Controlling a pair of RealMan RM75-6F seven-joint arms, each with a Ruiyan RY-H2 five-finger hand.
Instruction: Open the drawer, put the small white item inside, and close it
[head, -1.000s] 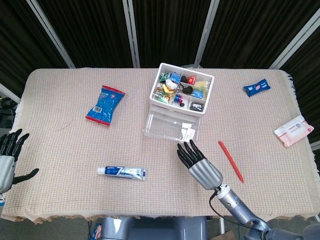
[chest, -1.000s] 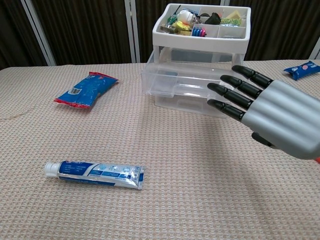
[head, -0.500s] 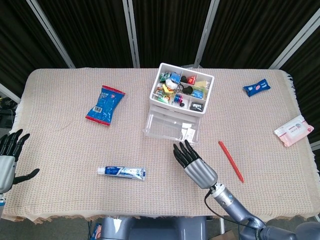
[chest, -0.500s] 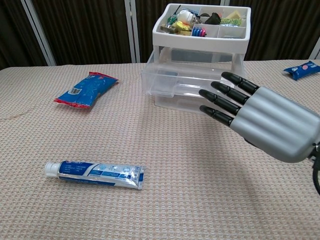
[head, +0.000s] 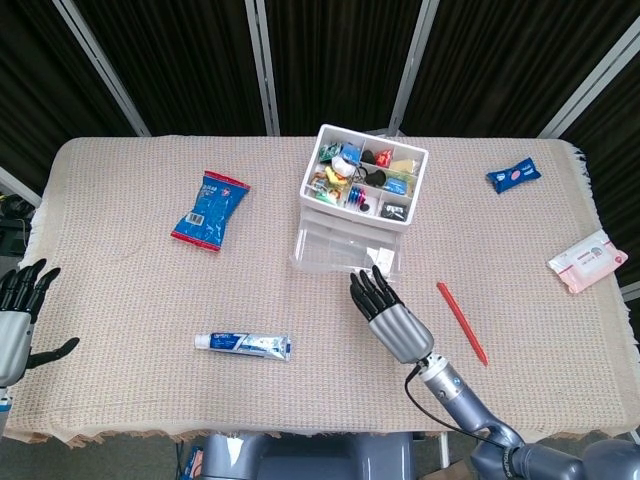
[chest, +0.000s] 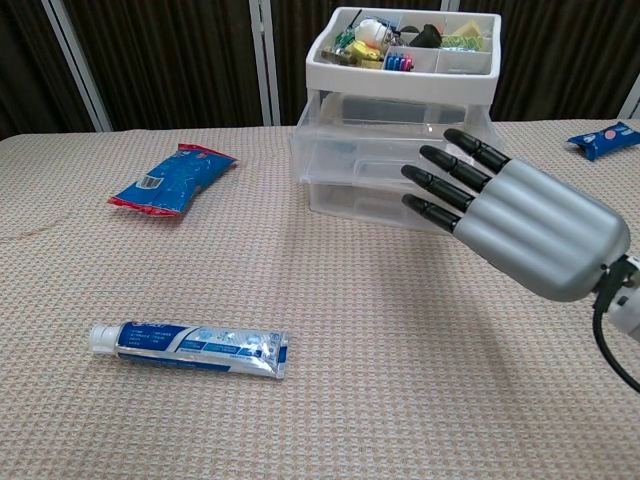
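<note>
While outstretched, fingers (chest: 440, 185) at drawer (chest: 365, 170) front.

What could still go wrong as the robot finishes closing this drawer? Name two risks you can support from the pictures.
1. The right hand pushes the drawer with outstretched fingertips, off to the drawer's right side; the drawer may skew and jam.
2. The organizer is light clear plastic under a loaded tray; a hard push might slide the whole unit across the cloth instead of seating the drawer.

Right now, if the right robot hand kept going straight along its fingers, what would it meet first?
The right robot hand would most likely meet the front of the clear plastic drawer under the white organiser tray; the remaining gap is hard to judge.
</note>
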